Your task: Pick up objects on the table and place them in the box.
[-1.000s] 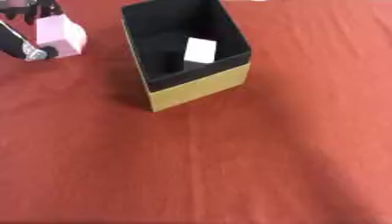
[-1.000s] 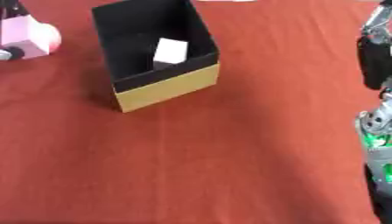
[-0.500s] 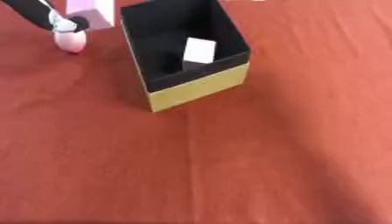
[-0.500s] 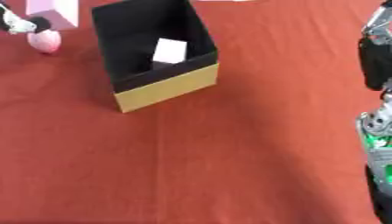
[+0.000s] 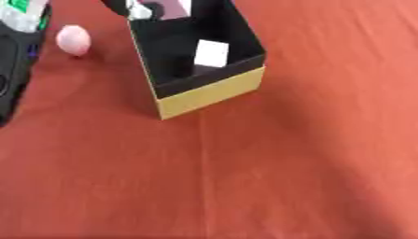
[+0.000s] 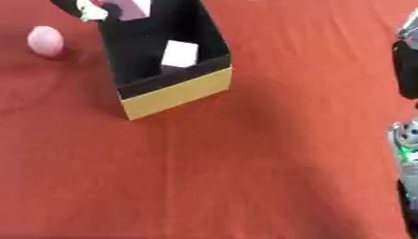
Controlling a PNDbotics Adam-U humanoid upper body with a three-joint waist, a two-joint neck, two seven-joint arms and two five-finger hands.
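Left hand holding a pink block over the box.

Left eye view: the left hand [image 5: 130, 8] is reaching in at the top edge, fingers curled around a pink block [image 5: 170, 6] and hanging it above the box [image 5: 208, 91] so it can drop inside, where 1 white cube [image 5: 212, 53] is already lying. A pink ball [image 5: 73, 39] is sitting on the red tablecloth [image 5: 269, 177] just beside the box, not yet collected.

Right eye view: the right arm [image 6: 406, 65] is waiting along the right edge, out of the way; I cannot tell how its fingers are set.
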